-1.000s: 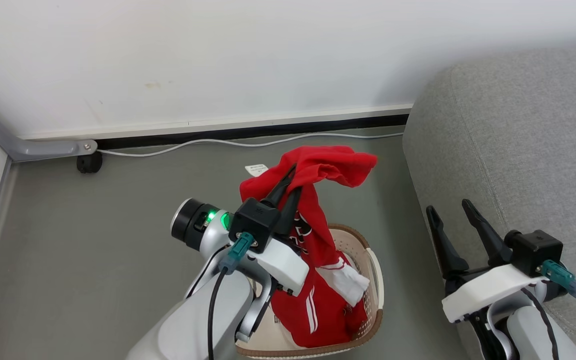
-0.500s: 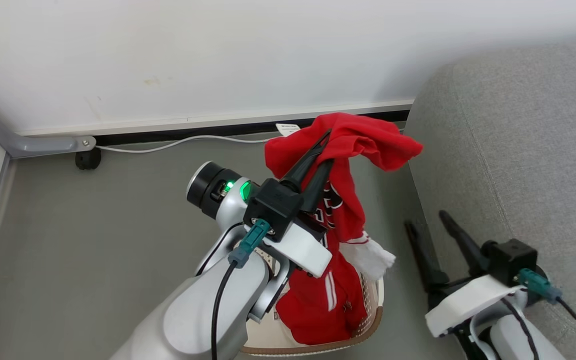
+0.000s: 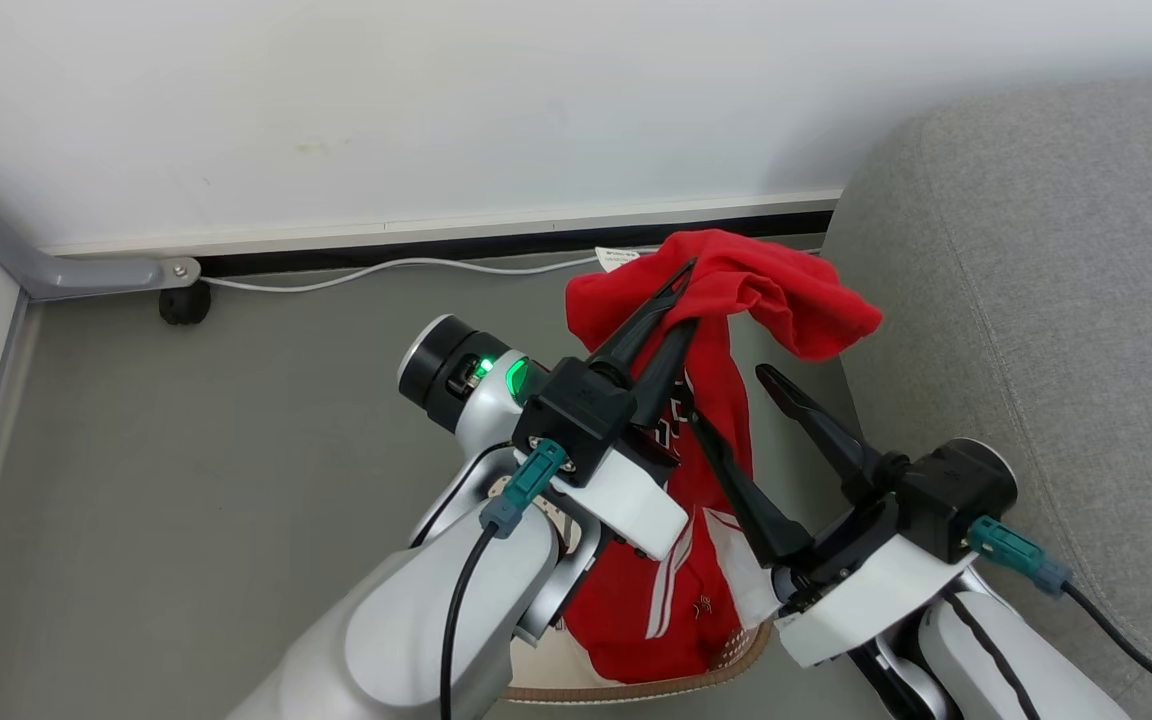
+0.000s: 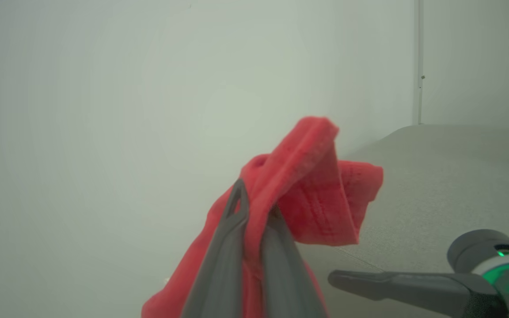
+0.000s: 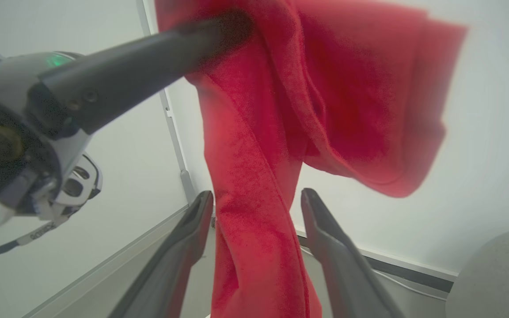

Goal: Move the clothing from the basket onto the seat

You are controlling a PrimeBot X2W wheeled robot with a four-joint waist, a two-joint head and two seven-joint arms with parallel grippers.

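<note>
Your left tool [image 3: 688, 297] is clamped on a fold of the red garment [image 3: 796, 295], holding it up above the basket [image 3: 636, 690]. In the left wrist view the two fingers sit pressed together with cloth bunched between them. A short flap flops over the tips toward the seat [image 3: 1036, 300].

From that pinch the red garment hangs as a narrow column. Its long axis runs straight down, and its lower end is in the basket. You cannot tell whether the striped red cloth down there is its tail or a second piece.

Your right tool [image 3: 729, 393] is spread wide just below the left tool's pinch. In the right wrist view the column passes between its fingers, about midway, with a gap on each side. The fingers lie across the hanging length, so closing them would likely catch it squarely.

The seat is on your right, just beside the basket, so the right arm is the nearer one. The carry probably goes rightward, and the tail must clear the basket's rim.
</note>
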